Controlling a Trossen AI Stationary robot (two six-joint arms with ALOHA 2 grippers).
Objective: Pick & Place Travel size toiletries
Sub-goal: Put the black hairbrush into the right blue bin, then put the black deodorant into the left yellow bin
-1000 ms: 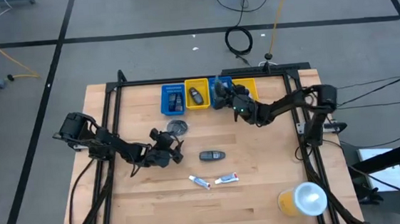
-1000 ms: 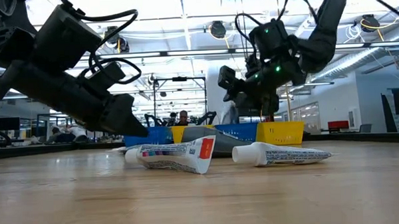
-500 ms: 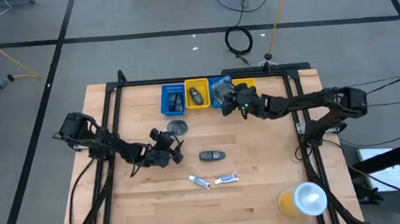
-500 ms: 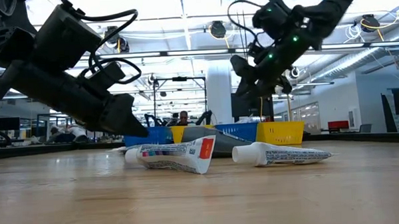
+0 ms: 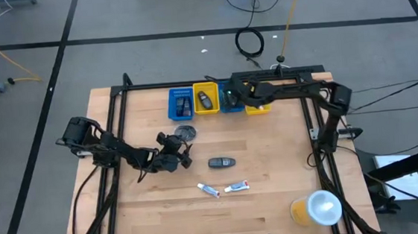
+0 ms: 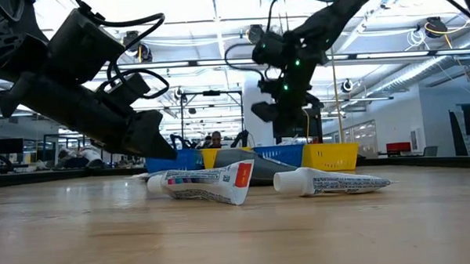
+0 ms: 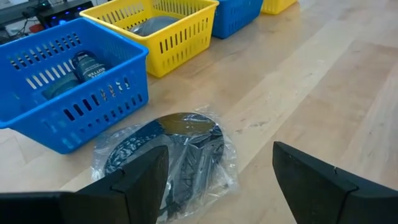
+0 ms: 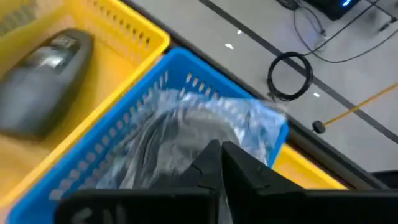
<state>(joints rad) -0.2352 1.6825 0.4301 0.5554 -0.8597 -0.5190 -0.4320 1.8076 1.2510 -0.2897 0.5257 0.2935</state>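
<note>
Left end effector (image 5: 184, 150) low over the surface (image 5: 275, 194), left of centre, fingers (image 7: 314, 180) spread wide and empty, beside a plastic-wrapped dark disc (image 7: 177, 155). Disc flat on the wood (image 5: 185, 133), at about 6 o'clock from the left blue bin (image 5: 180, 103) and just beside it. Wide spread presumably chosen to clear the loose wrap before any pinch; wrap looks slippery and likely to crumple.

Left blue bin: two dark bottles (image 7: 87, 65) inside. Next bin, yellow (image 5: 206, 98): one dark grey oblong item (image 8: 46, 59) lying flat. Bins in a row along the 12 o'clock edge, apparently sorting by type.

Centre of surface: dark oblong item (image 5: 221, 162) lying alone. At 6 o'clock from it, two small white tubes (image 5: 209, 189) (image 5: 235, 186) on their sides, near each other, not yet picked.

Right end effector (image 5: 231, 94) raised over the second blue bin (image 8: 155, 81), fingers closed together, nothing between them. Wrapped dark pouch (image 8: 186, 134) resting in that bin directly beneath, so this drop reads as finished. Far yellow bin (image 5: 258, 98) partly hidden by the right arm; contents not visible.

Yellow cup with white lid (image 5: 317, 208) at 5 o'clock corner, well apart.
</note>
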